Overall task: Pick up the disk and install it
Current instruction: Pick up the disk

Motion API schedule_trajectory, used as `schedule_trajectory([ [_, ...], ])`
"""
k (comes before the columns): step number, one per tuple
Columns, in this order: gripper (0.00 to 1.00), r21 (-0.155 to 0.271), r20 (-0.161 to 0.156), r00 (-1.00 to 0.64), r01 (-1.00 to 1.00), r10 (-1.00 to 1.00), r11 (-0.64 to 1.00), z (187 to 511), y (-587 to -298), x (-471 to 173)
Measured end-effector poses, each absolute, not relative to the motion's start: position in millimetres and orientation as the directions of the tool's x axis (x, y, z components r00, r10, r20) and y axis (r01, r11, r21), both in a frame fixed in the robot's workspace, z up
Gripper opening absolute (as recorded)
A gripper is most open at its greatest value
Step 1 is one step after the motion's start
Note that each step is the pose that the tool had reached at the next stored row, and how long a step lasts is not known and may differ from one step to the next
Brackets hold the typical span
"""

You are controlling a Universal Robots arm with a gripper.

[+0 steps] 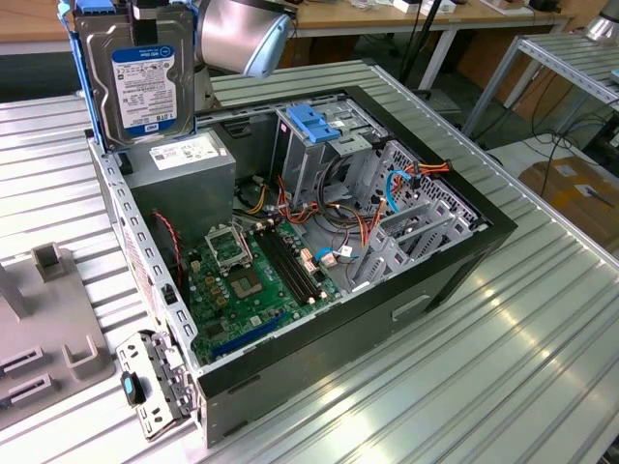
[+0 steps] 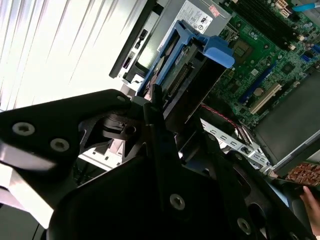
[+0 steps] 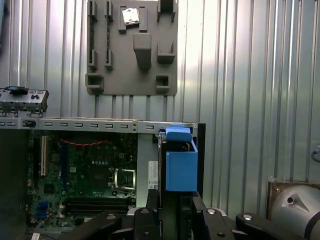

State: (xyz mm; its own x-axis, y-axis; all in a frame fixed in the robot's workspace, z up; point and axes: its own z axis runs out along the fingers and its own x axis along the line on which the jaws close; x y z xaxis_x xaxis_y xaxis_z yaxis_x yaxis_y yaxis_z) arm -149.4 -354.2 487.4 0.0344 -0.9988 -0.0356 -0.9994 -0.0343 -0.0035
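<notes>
There is one disk [image 1: 135,72]; it hangs upright in the air at the far end of the exterior view's left, its long axis vertical and its labelled face turned toward that camera; its blue frame runs along both long edges. Its lower end is above the far left corner of the one open computer case [image 1: 455,261], just over the grey power supply [image 1: 184,169]. The one gripper [image 3: 173,202] holds it from above; in the first wrist view the two black fingers [image 3: 152,202] stand one on each side of the disk's upper end, closed upon it. Inside the case I count one drive cage [image 1: 309,159] with one blue latch [image 1: 314,121]; one grey fixture tray [image 3: 132,47] lies on the ribbed metal table [image 1: 484,387], beside the case.
</notes>
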Motion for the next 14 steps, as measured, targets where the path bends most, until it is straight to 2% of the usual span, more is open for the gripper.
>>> schedule_trajectory([
  [14,0.35,-0.003,-0.036,0.034,-0.999,-0.999,-0.034,487,-354,-130],
])
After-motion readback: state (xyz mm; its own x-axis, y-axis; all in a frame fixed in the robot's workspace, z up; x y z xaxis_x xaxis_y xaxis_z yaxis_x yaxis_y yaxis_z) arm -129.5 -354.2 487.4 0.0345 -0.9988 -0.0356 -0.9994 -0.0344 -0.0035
